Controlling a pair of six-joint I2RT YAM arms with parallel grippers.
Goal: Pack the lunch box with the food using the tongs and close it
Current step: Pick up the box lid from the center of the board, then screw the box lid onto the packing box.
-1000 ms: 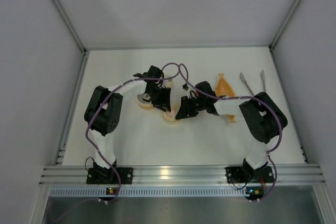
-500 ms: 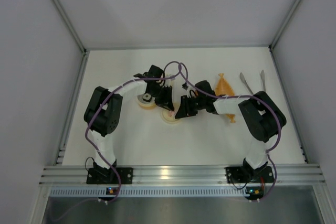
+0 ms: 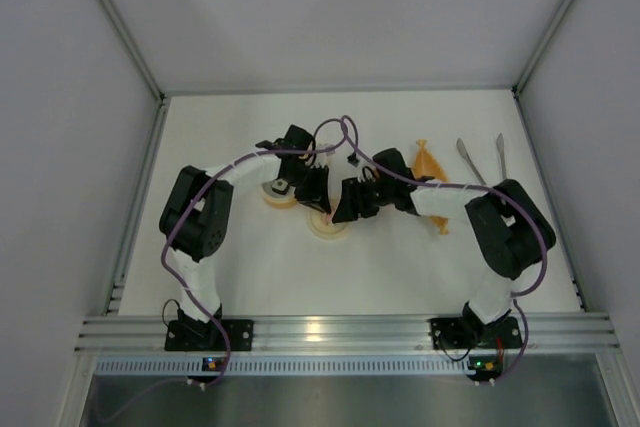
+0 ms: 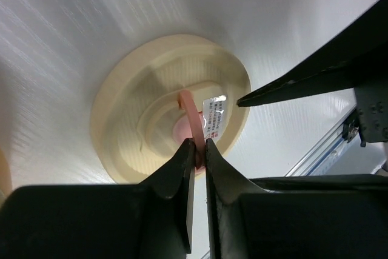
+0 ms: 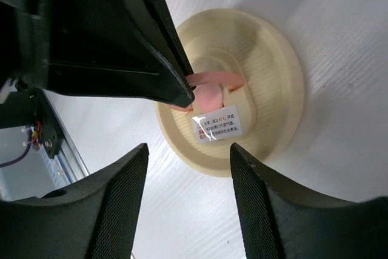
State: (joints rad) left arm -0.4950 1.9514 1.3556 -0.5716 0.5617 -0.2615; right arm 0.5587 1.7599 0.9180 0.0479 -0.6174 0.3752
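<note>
Our left claw [image 4: 197, 153] is pinching the pink handle [image 4: 189, 108] that stands on the cream lid [image 4: 130, 98]. The lid lies near the middle of the surface [image 3: 250, 267]. Our right claw [image 5: 188, 150] hovers just above the lid, fingers spread. From the lid, the container [image 3: 273, 198] sits at ten o'clock, and the orange bag [image 3: 427, 163] and tongs [image 3: 467, 159] lie at two o'clock.

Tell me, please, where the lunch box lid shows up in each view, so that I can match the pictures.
Top external: the lid sits just below picture centre, partly covered.
Left wrist: it fills the middle of the picture.
Right wrist: it lies at upper centre-right.
Shared landmark: its pink handle, with the white sticker beside it in both wrist views.
</note>
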